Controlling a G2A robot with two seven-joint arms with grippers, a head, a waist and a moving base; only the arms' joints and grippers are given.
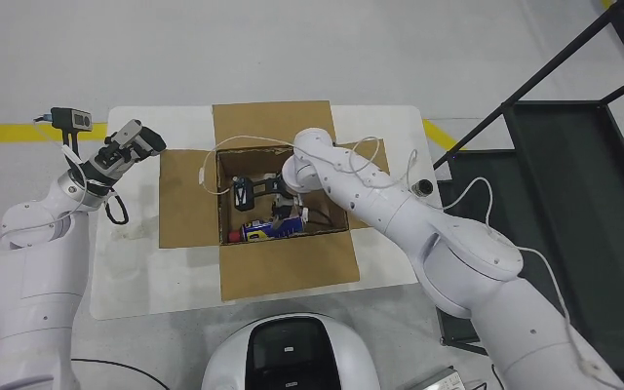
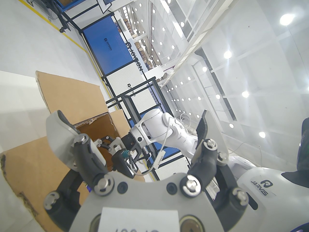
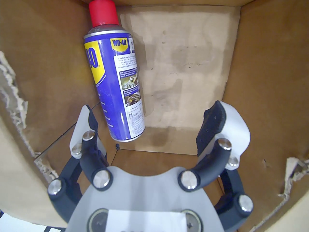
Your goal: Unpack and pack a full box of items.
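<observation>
An open cardboard box (image 1: 273, 124) stands mid-table with its flaps (image 2: 70, 95) folded out. On its floor (image 3: 183, 61) a blue spray can (image 3: 115, 80) with a red cap lies along one wall; from above the spray can (image 1: 271, 230) rests against the near wall. My right gripper (image 1: 282, 210) hangs inside the box, pointing down. It is open (image 3: 152, 114) and holds nothing, with one finger close beside the can's base. My left gripper (image 1: 136, 142) is raised over the table's far left corner, outside the box. It too is open (image 2: 131, 124) and holds nothing.
The white table (image 1: 146, 273) has bare room to the left of the box. A black metal frame (image 1: 556, 166) stands just off the table's right side. A thin white cable (image 1: 234, 141) loops over the box's far edge.
</observation>
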